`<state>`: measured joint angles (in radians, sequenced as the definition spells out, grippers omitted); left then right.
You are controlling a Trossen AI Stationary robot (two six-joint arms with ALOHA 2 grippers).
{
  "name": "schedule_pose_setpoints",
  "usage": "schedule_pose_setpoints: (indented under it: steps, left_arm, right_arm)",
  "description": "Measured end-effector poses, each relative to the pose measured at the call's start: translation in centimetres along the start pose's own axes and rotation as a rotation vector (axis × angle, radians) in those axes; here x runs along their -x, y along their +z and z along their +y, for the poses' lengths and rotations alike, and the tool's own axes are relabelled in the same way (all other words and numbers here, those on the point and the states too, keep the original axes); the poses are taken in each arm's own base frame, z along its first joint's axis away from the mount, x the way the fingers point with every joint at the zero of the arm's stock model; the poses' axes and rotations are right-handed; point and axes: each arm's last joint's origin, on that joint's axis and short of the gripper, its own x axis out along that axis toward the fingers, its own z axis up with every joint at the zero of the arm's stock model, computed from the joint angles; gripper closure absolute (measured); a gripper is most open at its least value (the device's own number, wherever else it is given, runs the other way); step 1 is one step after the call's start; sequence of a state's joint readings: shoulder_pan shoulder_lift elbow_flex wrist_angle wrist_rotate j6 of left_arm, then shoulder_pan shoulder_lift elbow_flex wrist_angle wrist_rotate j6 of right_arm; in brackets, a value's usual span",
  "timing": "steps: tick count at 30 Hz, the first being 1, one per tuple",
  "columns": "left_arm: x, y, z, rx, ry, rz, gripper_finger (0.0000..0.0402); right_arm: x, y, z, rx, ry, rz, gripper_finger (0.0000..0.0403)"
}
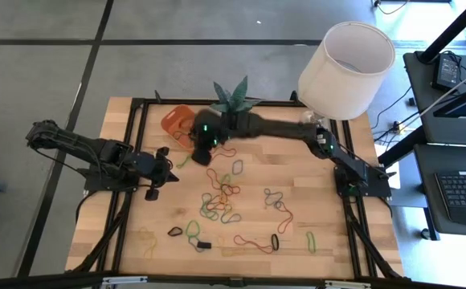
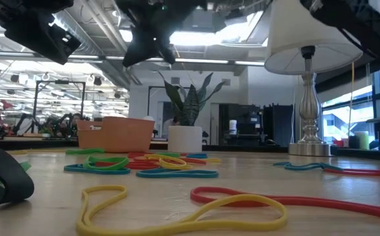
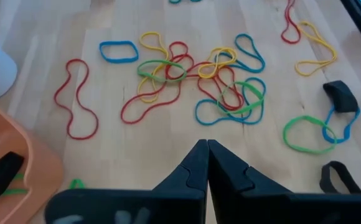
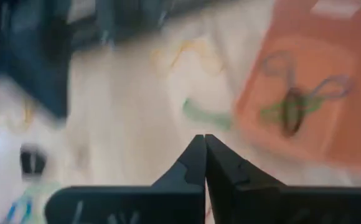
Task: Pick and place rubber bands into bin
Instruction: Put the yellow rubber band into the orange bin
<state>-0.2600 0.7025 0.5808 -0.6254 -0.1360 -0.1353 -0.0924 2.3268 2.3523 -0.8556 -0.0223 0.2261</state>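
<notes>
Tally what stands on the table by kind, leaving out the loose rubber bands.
Lamp: 1
Plant: 1
Bin: 1
Arms: 2, the left arm and the right arm
Total: 5

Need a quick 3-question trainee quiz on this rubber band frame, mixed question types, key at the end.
1. True or false: the left gripper is shut with nothing between its fingers.
2. Multiple choice: in the right wrist view, what lies in the orange bin? A) nothing B) a few rubber bands C) the plant pot
3. Short answer: in the high view, where are most of the rubber bands?

Key:
1. True. Its fingers meet and no band is pinched between them.
2. B. A few bands lie in the bin, a green one and a dark one among them.
3. On the wooden table, outside the bin, scattered between the two arms. The right gripper, shut, hangs near the bin.
</notes>
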Motion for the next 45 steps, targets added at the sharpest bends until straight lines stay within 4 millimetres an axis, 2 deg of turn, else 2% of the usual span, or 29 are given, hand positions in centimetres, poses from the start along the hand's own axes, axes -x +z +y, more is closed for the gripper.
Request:
schedule_pose_setpoints:
  steps: [4, 7, 11, 14, 18, 22, 28, 31, 34, 39, 45]
  left_arm:
    - [0.0, 0.0, 0.1, 0.01, 0.03, -0.005, 0.0399]
    - [0.0, 0.0, 0.1, 0.046, 0.048, -0.01, 0.04]
    - [0.0, 0.1, 0.2, 0.11, 0.073, -0.024, 0.0399]
    - [0.0, 0.4, 0.2, 0.168, 0.092, -0.055, 0.0399]
    - [-0.4, 0.8, 0.2, 0.233, 0.117, -0.089, 0.0399]
    - [-1.5, 1.4, 0.1, 0.291, 0.147, -0.091, 0.0399]
    - [-3.2, 3.9, -0.4, 0.346, 0.182, -0.03, 0.04]
    - [-3.8, 5.5, -0.8, 0.363, 0.197, 0.006, 0.0399]
    - [-4.1, 6.6, -0.8, 0.413, 0.288, 0.078, 0.0399]
    - [-3.6, 7.4, 0.1, 0.523, 0.433, 0.209, 0.0396]
    - [-3.0, 6.3, 1.5, 0.67, 0.482, 0.381, 0.036]
  right_arm:
    - [-0.1, -1.2, 3.1, 0.077, 0.007, 0.039, 0.0396]
    - [-0.5, -2.2, 4.6, 0.117, 0.023, 0.07, 0.0399]
    - [-2.1, -4.7, 5.4, 0.144, 0.024, 0.144, 0.0398]
    - [-1.8, -6.4, 5.6, 0.15, 0.046, 0.132, 0.0397]
    - [0.3, -9.4, 4.6, 0.109, 0.108, 0.062, 0.04]
    - [4.3, -13.3, 2.8, 0.053, 0.134, -0.034, 0.0399]
    - [9.7, -20.3, 0.0, -0.024, 0.158, -0.102, 0.0401]
    - [11.5, -23.6, -1.4, -0.081, 0.147, -0.113, 0.0399]
    - [12.9, -26.3, -2.4, -0.117, 0.153, -0.128, 0.0398]
    - [14.5, -29.2, -3.5, -0.105, 0.166, -0.162, 0.0398]
    - [15.7, -30.4, -4.0, -0.088, 0.185, -0.218, 0.0397]
